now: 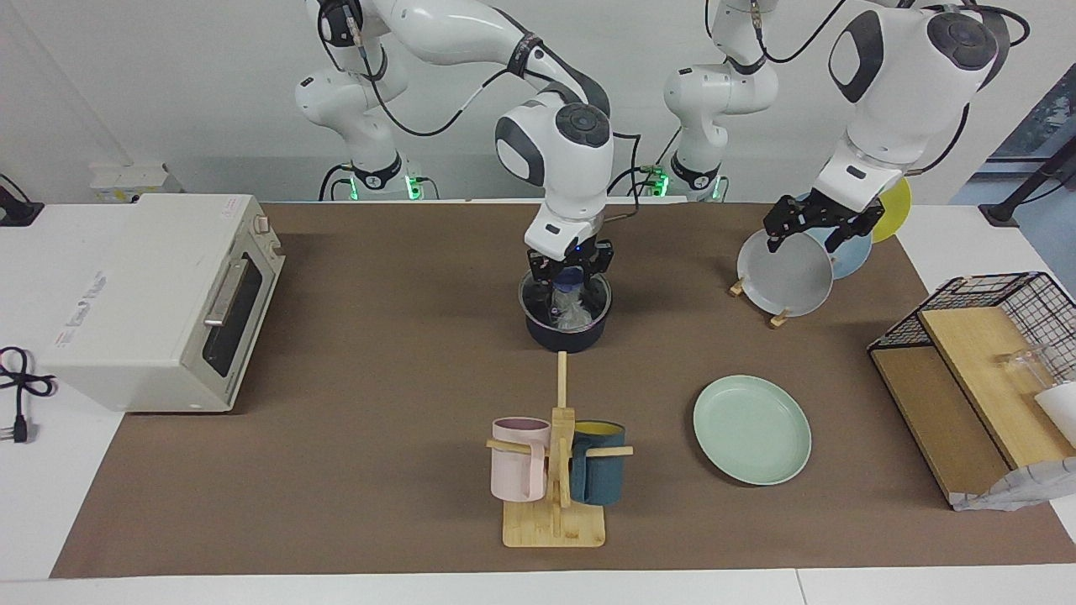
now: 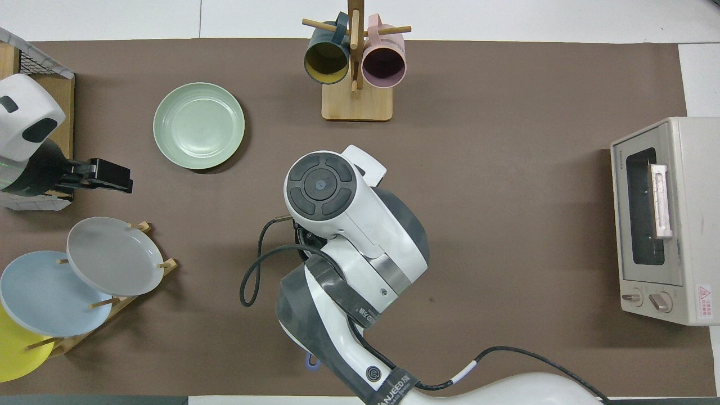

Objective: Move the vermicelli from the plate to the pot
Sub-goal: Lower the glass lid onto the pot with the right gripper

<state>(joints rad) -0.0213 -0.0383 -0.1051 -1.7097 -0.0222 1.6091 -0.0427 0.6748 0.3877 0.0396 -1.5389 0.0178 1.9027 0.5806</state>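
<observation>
The right arm (image 2: pixel 360 315) has a dark band whose letters seem to read "ANJEED"; the oven's (image 2: pixel 664 219) labels are unreadable.

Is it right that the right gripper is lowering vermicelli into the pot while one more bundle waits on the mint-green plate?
Not quite. In both views the mint-green plate is bare; no bundle waits on it. The rest holds: in the facing view the right gripper is at the mouth of the pot with vermicelli below it, inside the pot. The left gripper is in the air beside the plate rack.
</observation>
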